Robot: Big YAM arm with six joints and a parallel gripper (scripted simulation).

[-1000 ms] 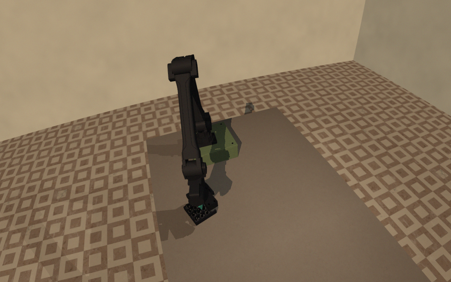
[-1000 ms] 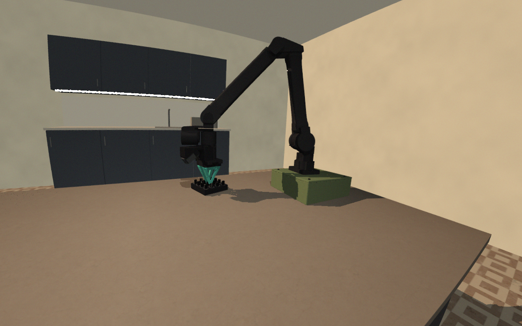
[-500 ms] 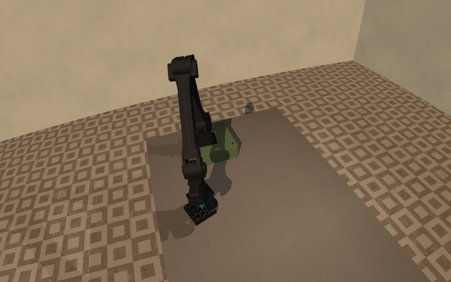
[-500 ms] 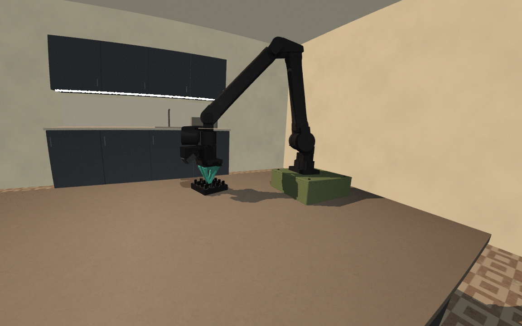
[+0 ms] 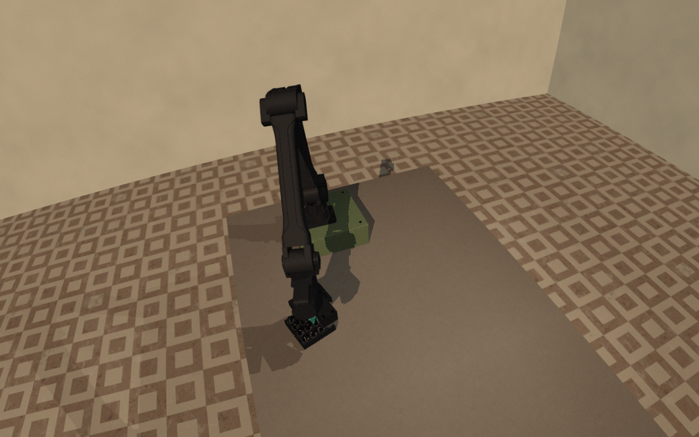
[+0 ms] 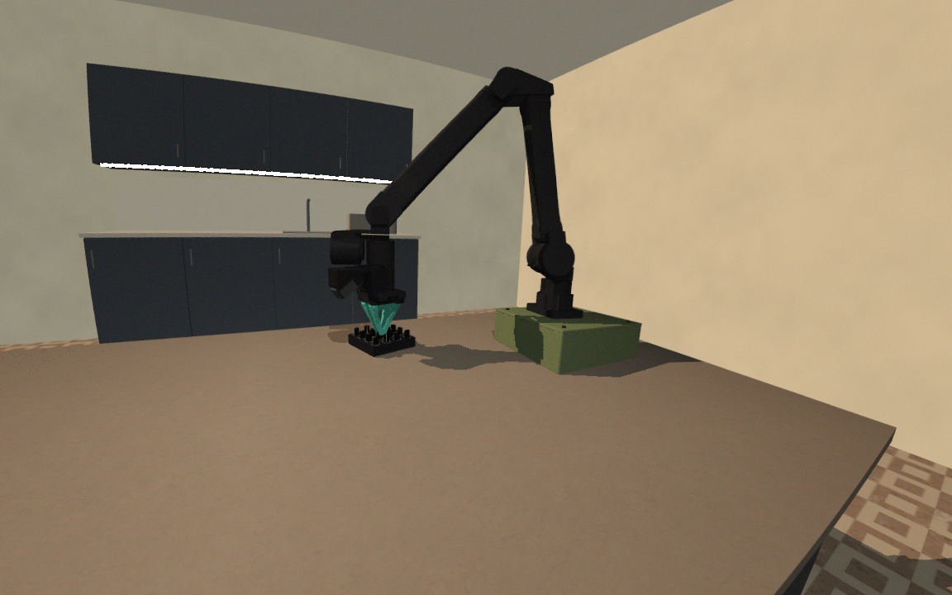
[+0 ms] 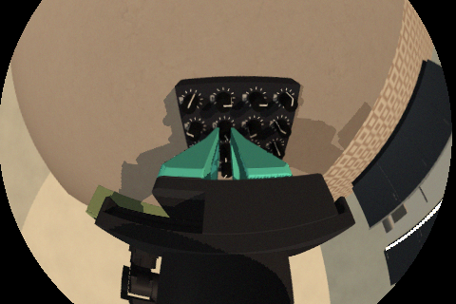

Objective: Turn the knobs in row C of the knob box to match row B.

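The black knob box [image 5: 320, 338] [image 6: 374, 349] [image 7: 237, 79] stands flat on the table. In the wrist view its front row D is farthest up. My gripper [image 6: 383, 332] [image 7: 224, 133] points down with teal fingers and is shut on knob C3, as far as the narrow gap shows. C4 [image 7: 196, 128] has its line toward the lower left, C2 [image 7: 253, 127] shows a short line low down, and C1 [image 7: 281, 125] and B1 [image 7: 276, 148] have slanting lines. C3's line is not clear. The fingers hide most of row B and most of row A.
The arm's green base box [image 5: 353, 236] [image 6: 590, 344] [image 7: 98, 199] stands on the table [image 5: 449, 326] [image 6: 316, 459] [image 7: 228, 19], behind the gripper. In the top view the knob box lies close to the table's left edge. Dark kitchen cabinets [image 6: 228, 284] stand beyond the table.
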